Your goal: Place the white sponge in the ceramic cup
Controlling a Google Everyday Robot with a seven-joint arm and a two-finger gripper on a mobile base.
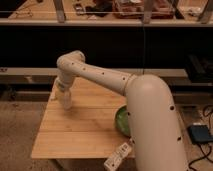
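While arm reaches across tabletop (85,135), I see claw (65,101) raised at far-left corner over ceramic cup (66,104); finger state unreadable, sponge unseen.

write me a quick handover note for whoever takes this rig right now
Gripper: at the table's far left corner, well above the wood, at the end of the outstretched arm.
White sponge and ceramic cup: neither can be made out separately; a pale shape sits at the gripper.
Green bowl near the right edge, white remote-like bottle at the front edge.
Done: unconfirmed. Left: verify the sponge is in the cup.
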